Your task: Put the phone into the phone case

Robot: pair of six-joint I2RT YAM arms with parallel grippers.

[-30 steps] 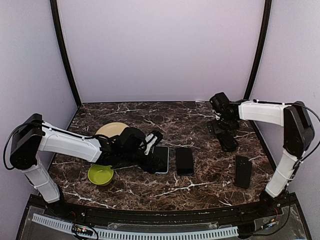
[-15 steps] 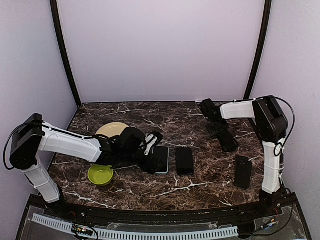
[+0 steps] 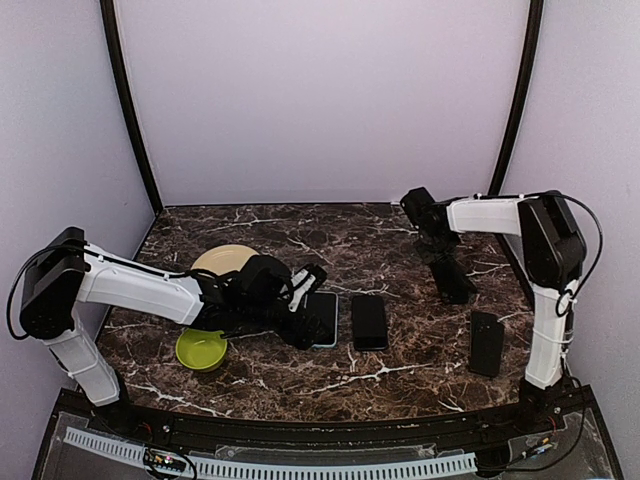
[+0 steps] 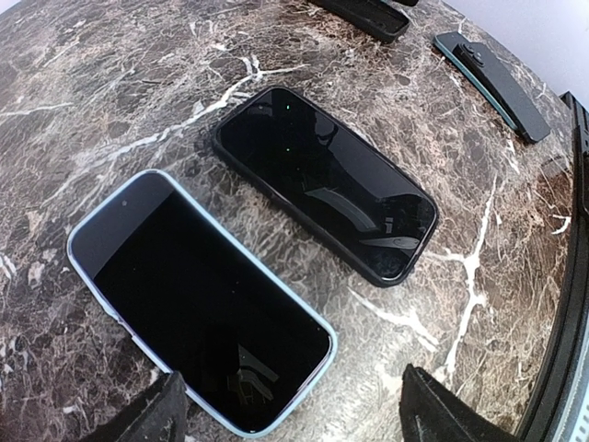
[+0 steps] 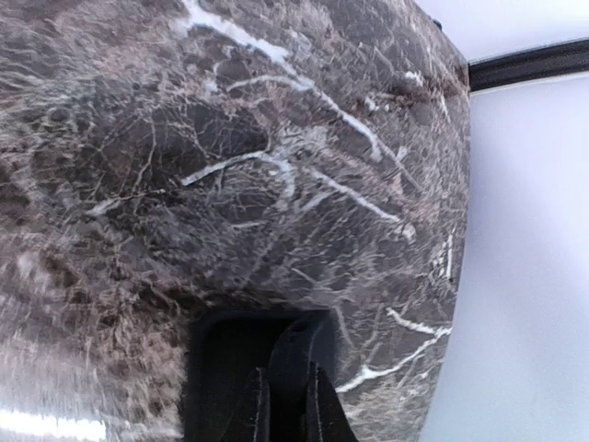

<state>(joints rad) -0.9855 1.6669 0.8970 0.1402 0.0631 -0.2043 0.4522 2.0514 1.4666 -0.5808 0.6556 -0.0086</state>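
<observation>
- Left gripper (image 4: 293, 416): fingers apart, low over the near end of the blue-rimmed phone (image 4: 198, 299). Contact cannot be told.
- Blue-rimmed phone: flat on the desk (image 4: 110, 83), screen up, near its centre.
- Black phone (image 4: 327, 184): flat, just beside the blue-rimmed phone, parallel, not touching.
- Right gripper (image 5: 283, 410): fingers nearly together at the rim of the black case (image 5: 216, 368). Whether they clamp it cannot be told.
- Black case: far right of the desk, well apart from both phones.

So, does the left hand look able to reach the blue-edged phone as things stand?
Probably yes: the left hand hangs open just by the blue-edged phone, with nothing between them.
</observation>
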